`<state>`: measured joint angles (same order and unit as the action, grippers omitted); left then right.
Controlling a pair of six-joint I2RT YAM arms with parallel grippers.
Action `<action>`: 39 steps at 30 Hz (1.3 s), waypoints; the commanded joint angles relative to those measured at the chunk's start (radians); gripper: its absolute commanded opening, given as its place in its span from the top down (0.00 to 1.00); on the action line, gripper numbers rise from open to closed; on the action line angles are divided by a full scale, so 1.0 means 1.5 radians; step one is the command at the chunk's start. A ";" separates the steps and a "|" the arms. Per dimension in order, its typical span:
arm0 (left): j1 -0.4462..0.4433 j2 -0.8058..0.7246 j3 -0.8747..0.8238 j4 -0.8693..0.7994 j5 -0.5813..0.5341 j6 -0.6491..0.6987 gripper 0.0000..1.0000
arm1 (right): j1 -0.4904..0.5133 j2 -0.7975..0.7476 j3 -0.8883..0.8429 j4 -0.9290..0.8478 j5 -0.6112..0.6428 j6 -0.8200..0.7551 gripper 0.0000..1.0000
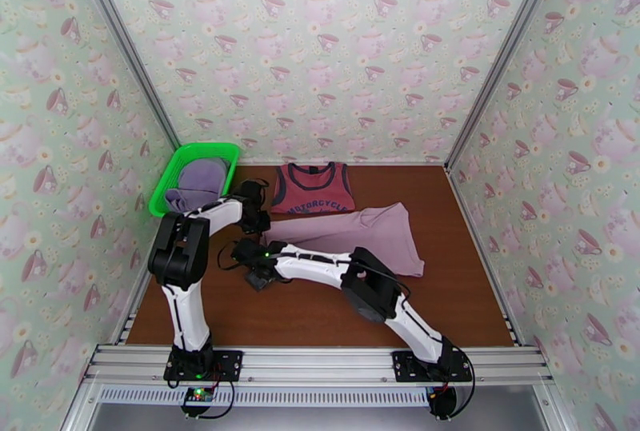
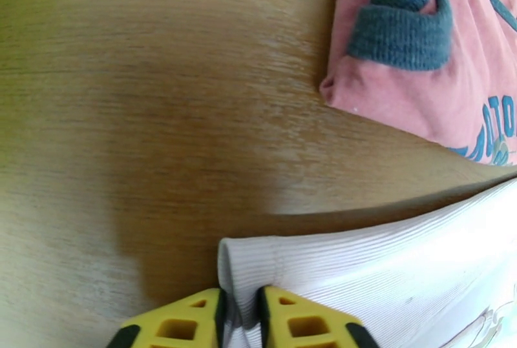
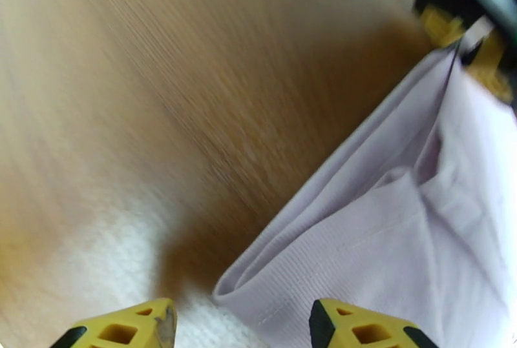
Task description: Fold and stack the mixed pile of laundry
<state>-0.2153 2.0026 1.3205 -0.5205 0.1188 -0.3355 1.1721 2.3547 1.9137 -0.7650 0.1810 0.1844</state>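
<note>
Garments: three, one of each kind listed here.
Tank tops: one, the dusty-red tank top (image 1: 312,189) with dark trim and a chest print.
Pale shirts: one, the pale pink-lilac shirt (image 1: 360,237).
Purple garments: one, the lavender-purple garment (image 1: 196,183).
Baskets: one, the green mesh basket (image 1: 210,147).
Robot arms: two, the left arm (image 1: 186,253) and the right arm (image 1: 320,265).
Grippers: two, the left gripper (image 2: 242,317) and the right gripper (image 3: 239,327), each with two yellow fingers.
Tables: one, the wooden table (image 1: 320,313).

The top camera looks down from high behind the near edge over the whole table (image 1: 272,313). Both wrist cameras face it closely, sharing an edge of the pale shirt (image 2: 388,265).
</note>
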 commanded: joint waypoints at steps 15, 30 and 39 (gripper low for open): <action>0.002 -0.016 -0.124 0.097 0.054 -0.031 1.00 | -0.022 0.036 0.016 0.027 -0.018 0.089 1.00; -0.104 -0.175 -0.002 -0.042 0.025 -0.037 1.00 | -0.025 -0.302 -0.341 0.276 0.158 0.175 1.00; -0.229 -0.083 0.197 -0.107 -0.012 -0.048 1.00 | -0.057 -0.497 -0.588 0.296 0.254 0.242 1.00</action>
<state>-0.5266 1.8069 1.5356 -0.6189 0.1410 -0.3935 1.1030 1.6863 1.1175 -0.3389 0.4625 0.4805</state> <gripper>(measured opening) 0.060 0.063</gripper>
